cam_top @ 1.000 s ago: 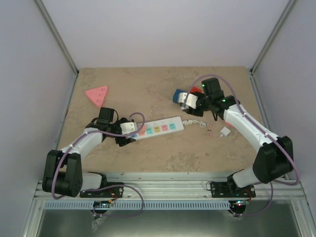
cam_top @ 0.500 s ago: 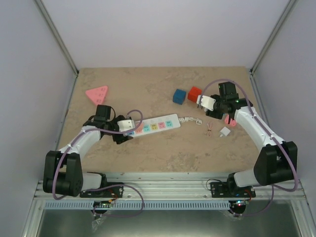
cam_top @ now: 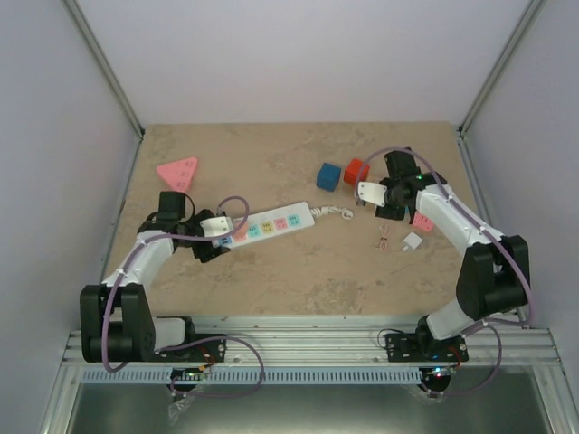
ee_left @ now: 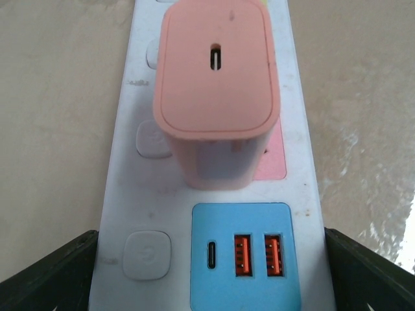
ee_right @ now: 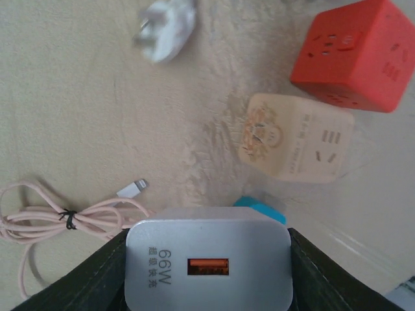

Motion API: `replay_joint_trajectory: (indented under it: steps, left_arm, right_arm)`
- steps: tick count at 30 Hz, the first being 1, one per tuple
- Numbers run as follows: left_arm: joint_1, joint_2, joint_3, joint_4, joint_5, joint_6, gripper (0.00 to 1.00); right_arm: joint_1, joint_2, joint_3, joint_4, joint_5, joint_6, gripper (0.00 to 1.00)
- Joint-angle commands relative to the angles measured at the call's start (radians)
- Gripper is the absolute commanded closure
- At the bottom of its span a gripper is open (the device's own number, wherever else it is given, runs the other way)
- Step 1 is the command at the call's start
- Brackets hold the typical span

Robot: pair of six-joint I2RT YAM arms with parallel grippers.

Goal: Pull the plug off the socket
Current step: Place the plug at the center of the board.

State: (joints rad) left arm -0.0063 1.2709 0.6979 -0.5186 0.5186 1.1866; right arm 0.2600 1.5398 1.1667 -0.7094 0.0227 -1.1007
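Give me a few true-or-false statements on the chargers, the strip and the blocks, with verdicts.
1. A pink charger sits plugged into the power strip. True.
2. The right tool is empty. False: it is shut on a grey charger, away from the strip.
3. In the top view the red cube lies left of the blue cube. False: it lies to its right.
4. The left tool grips the power strip at its USB end. True.
5. The pink triangular block rests on the strip. False: it lies apart from it.
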Motion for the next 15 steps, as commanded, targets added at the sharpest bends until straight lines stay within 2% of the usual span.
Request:
replay_joint_trajectory:
  steps: [1, 15]
  left_arm:
    - [0.068, -0.048, -0.013, 0.014, 0.075, 0.034, 1.00]
    - [0.094, -0.076, -0.065, 0.018, 0.085, 0.074, 1.00]
  right_arm:
    - [0.033, 0.065, 0.053, -0.045, 0.059, -0.006, 0.70]
    - [0.092, 0.301, 0.199, -0.149, 0.147, 0.039, 0.67]
